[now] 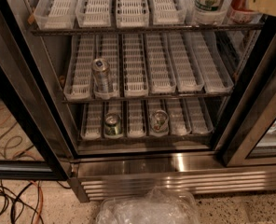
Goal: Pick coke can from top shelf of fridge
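Standing open: fridge (175, 164), stainless steel, black-framed glass door (257, 125) swung out at left, vented base grille (184, 185) below. Item 1, top shelf (100, 30): wire rack lined with white slotted lane trays, holding two cans at its far right end. Item 2, coke can (239, 1): red, upright, rightmost on the top shelf, just beside a white-and-green can (210, 1) on its left; upper part cut off by the frame edge. Item 3, gripper (268, 1): cream-coloured piece at the upper right corner, overlapping the coke can's right side; contact cannot be told, nor whether it is open or closed. Item 4, middle rack: one silver can (102, 76), upright, second lane from left. Item 5, bottom rack: two cans, one green-labelled (112, 125), one silver (159, 122), well apart. Item 6, floor: crumpled clear plastic bag (147, 210) before the grille; cables (12, 202) at left.
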You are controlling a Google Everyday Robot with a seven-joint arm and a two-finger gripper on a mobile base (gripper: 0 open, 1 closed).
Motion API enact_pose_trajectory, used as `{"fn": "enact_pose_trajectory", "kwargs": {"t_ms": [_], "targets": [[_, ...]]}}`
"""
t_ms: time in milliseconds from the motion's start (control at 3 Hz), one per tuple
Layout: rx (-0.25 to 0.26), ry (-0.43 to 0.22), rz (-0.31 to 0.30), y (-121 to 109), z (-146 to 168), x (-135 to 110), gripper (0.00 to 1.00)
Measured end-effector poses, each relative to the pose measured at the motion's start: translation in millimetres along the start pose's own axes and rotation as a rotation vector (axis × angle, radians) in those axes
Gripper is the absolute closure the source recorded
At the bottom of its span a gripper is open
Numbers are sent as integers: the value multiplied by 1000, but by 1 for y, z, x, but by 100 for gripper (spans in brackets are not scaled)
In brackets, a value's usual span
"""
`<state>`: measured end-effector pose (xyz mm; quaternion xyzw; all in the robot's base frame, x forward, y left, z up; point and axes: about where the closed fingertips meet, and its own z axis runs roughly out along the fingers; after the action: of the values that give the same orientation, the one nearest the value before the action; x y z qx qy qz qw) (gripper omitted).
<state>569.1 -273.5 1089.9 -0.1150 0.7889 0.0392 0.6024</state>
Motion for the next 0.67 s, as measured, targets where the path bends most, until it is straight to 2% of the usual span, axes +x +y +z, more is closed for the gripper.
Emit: {"fn": "enact_pose_trajectory", "kwargs": {"t_ms": [333,667], "targets": [[24,-17,2,-8,10,-11,47],[24,-25,1,-5,24,-23,46]]}}
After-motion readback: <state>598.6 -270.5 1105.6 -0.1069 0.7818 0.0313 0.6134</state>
